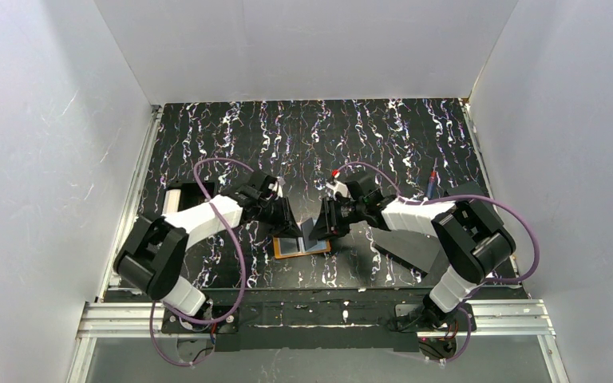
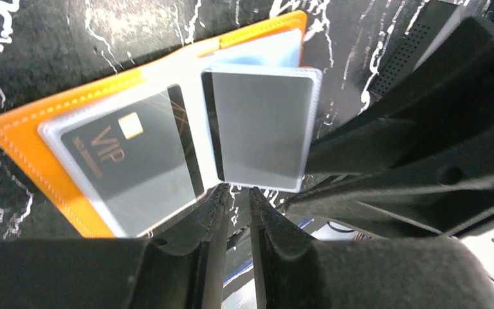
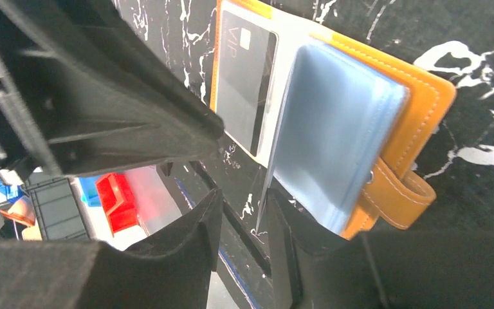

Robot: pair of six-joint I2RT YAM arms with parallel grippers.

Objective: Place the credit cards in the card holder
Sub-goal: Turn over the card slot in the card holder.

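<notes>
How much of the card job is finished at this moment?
Done: a black VIP card and a grey card sit sleeved in the holder. In hand: no card; the right pincer straddles a sleeve. Left: no loose card shows; the holder lies open.

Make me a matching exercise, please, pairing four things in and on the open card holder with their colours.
Things:
1 VIP card
2 snap tab
3 sleeve stack
4 second card, right of the VIP card in the left wrist view

Colours:
A pale blue
B grey with a dark stripe along one edge
C orange
D black with a gold chip

Pairs: 1-D, 2-C, 3-A, 4-B
</notes>
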